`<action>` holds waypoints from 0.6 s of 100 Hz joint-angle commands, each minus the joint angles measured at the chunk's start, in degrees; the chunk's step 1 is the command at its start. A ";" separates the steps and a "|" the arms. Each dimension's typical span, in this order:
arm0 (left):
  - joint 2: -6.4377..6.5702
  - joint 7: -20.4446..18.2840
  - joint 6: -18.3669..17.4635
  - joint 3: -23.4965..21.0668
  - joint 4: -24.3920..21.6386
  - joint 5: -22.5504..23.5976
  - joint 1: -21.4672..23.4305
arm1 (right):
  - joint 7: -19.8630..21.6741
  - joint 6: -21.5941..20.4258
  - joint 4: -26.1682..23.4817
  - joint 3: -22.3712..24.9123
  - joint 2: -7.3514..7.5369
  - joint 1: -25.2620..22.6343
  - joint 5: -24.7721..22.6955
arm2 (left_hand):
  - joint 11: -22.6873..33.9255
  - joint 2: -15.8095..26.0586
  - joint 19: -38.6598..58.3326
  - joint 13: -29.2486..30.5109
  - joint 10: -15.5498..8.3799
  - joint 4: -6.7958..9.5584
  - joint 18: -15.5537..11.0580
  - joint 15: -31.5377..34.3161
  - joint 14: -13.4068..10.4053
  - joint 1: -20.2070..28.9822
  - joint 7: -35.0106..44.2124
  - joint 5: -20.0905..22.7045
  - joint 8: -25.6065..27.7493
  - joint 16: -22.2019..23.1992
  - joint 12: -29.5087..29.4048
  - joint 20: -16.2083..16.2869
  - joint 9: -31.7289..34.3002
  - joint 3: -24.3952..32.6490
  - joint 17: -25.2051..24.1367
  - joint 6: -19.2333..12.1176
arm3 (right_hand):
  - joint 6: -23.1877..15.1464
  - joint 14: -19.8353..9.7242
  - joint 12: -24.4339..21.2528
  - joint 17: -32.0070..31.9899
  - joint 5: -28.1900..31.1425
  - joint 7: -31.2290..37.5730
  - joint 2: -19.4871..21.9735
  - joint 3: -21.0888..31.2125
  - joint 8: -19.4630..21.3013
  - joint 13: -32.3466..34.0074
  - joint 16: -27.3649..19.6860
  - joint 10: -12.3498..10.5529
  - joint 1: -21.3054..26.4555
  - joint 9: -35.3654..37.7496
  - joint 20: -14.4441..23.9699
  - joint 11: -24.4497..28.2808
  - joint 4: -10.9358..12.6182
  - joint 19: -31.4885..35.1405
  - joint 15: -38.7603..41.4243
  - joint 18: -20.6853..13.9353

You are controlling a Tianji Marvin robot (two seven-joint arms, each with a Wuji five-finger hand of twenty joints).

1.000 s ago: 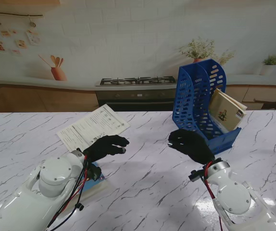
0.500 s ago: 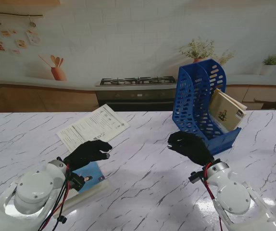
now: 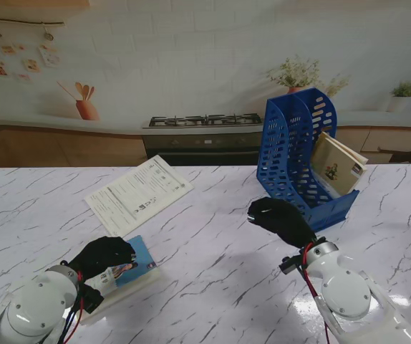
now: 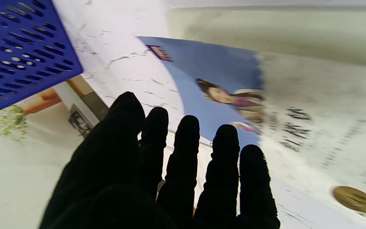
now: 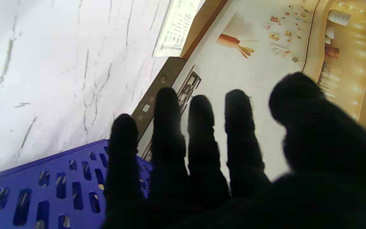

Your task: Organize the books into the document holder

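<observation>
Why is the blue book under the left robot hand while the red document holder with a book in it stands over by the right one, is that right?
Nearly right, but the document holder is blue, not red, as the stand view shows. The blue book does lie under the left robot hand, and the holder stands by the right robot hand.

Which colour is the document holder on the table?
The document holder is blue, with slotted walls; the stand's view shows it best.

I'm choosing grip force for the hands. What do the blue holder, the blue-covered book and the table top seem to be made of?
Blue holder: looks like rigid moulded plastic, going by the even colour and punched slots.
Blue-covered book: paper with a printed cover; whether glossy or matte is unclear.
Table top: marble-look slab, white with grey veins and polished, since it shows reflections; stone or laminate cannot be told.
</observation>
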 commanded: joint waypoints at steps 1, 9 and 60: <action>-0.08 0.18 0.36 -0.16 -0.30 1.84 2.31 | 0.07 0.08 -0.35 -0.23 -0.33 -0.61 0.37 | 1.58 2.38 4.69 3.26 0.03 -0.49 1.55 2.55 0.82 2.52 2.48 2.69 -1.29 0.26 -0.32 2.09 3.28 -2.95 1.33 -0.46 | -1.72 -0.02 -0.66 -0.10 0.01 0.46 0.84 -1.11 -1.23 2.14 -0.44 -0.47 -0.04 1.81 -0.67 0.55 -0.99 0.41 0.36 8.23; -0.03 0.62 1.66 -0.10 -0.41 4.48 3.38 | 0.29 -0.04 -0.33 -0.22 -0.30 -0.64 0.65 | 2.22 3.62 6.68 5.63 0.39 -0.15 2.70 4.33 1.67 3.28 5.32 4.32 -2.84 0.46 -0.42 3.38 6.05 -4.85 3.18 -0.62 | -1.74 0.11 -0.78 -0.29 0.16 0.50 1.09 -1.17 -1.47 2.26 -0.43 -0.37 -0.22 2.00 -0.85 0.40 -1.05 0.35 0.43 8.41; 1.60 -5.38 4.74 3.49 4.29 5.31 1.29 | 1.38 -1.11 -0.06 -0.37 -0.14 -0.45 1.93 | 2.76 7.27 7.05 9.41 2.29 -0.94 8.32 7.93 4.13 5.66 6.20 8.12 -5.56 -0.56 -2.53 4.22 10.57 -4.58 6.23 1.33 | -1.14 0.29 -0.95 -2.25 -0.51 -0.11 2.77 -3.01 -2.01 1.50 -0.51 -0.10 0.19 1.40 -2.22 -0.79 -0.56 -1.34 -0.46 8.58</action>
